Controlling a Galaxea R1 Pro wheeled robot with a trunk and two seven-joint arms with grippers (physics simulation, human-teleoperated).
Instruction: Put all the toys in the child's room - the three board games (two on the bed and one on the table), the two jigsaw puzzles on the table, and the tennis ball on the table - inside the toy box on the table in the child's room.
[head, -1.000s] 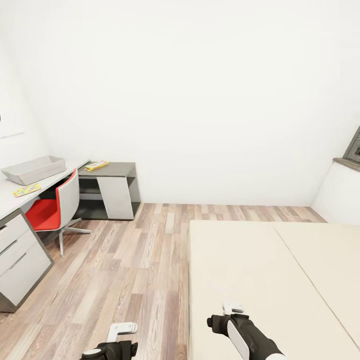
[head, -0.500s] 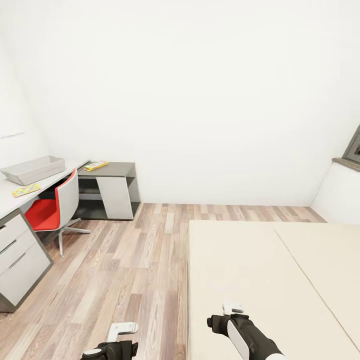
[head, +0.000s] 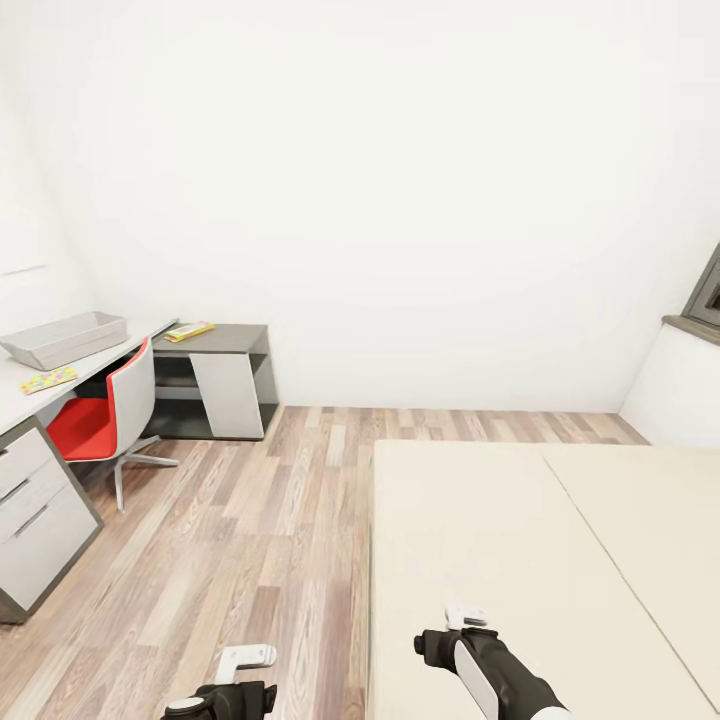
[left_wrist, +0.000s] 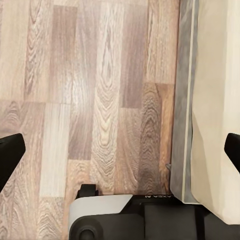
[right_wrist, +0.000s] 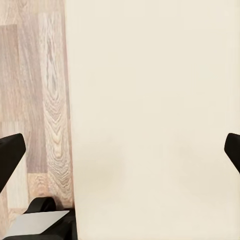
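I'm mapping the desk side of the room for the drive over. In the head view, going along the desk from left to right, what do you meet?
Jigsaw puzzle → toy box → red chair → board game on the lower dark section of the table.

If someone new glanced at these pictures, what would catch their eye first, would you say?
Probably the red chair tucked at the table on the left, bright against the white room. Next the wide cream bed at lower right, then the grey toy box on the table with a multicoloured jigsaw puzzle in front.
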